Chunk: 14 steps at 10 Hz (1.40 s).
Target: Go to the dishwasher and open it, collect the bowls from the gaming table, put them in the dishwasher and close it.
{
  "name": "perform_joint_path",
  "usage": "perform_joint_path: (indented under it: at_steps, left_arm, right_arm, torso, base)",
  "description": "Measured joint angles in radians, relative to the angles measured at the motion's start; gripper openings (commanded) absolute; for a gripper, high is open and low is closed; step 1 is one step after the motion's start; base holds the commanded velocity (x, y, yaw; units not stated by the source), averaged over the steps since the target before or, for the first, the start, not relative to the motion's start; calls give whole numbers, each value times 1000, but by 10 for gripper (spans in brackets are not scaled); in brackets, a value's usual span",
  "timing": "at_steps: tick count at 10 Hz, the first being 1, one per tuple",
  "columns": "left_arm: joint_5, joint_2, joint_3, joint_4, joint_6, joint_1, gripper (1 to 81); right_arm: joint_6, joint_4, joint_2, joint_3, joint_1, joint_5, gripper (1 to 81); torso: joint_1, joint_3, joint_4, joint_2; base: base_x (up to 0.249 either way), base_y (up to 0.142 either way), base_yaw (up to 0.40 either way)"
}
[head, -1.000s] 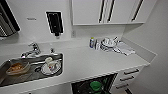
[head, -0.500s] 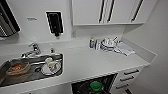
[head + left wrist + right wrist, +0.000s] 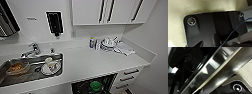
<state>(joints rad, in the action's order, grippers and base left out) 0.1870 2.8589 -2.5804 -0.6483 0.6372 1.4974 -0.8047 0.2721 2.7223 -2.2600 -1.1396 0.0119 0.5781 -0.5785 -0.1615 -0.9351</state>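
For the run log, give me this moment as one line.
place: kitchen counter | dishwasher: open under counter | green bowl: inside dishwasher | sink: dishes in it | grippers: cannot tell

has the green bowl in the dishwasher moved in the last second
No. The green bowl sits in the open dishwasher at the same spot below the counter edge, right of the sink, as before.

No legible text, label or number anywhere.
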Motion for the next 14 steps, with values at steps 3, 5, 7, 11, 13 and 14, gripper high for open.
perform_joint_path:
  at_steps: [3,5,7,11,13,14]
  left_arm:
    - [1,0,0,10,3,11,811]
    - [0,0,0,13,3,15,811]
    - [0,0,0,13,3,14,811]
    - [0,1,0,13,3,14,811]
    - [0,6,-1,14,3,14,811]
    - [0,7,-1,14,3,14,811]
  right_arm:
    - [3,-15,-31,48,43,-10,811]
    - [2,-41,-80,136,94,-8,811]
    - [-2,-70,-141,231,172,6,811]
    - [-8,-130,-241,415,290,52,811]
    - [-8,-143,-280,443,286,67,811]
    - [-6,-142,-288,444,272,73,811]
  torso:
    - [0,0,0,0]
    - [0,0,0,0]
    - [0,0,0,0]
    - [1,-1,0,1]
    - [1,-1,0,1]
    - [1,-1,0,1]
  base:
    - [0,0,0]
    - [0,0,0]
    - [0,0,0]
    - [0,0,0]
    - [0,0,0]
    - [0,0,0]
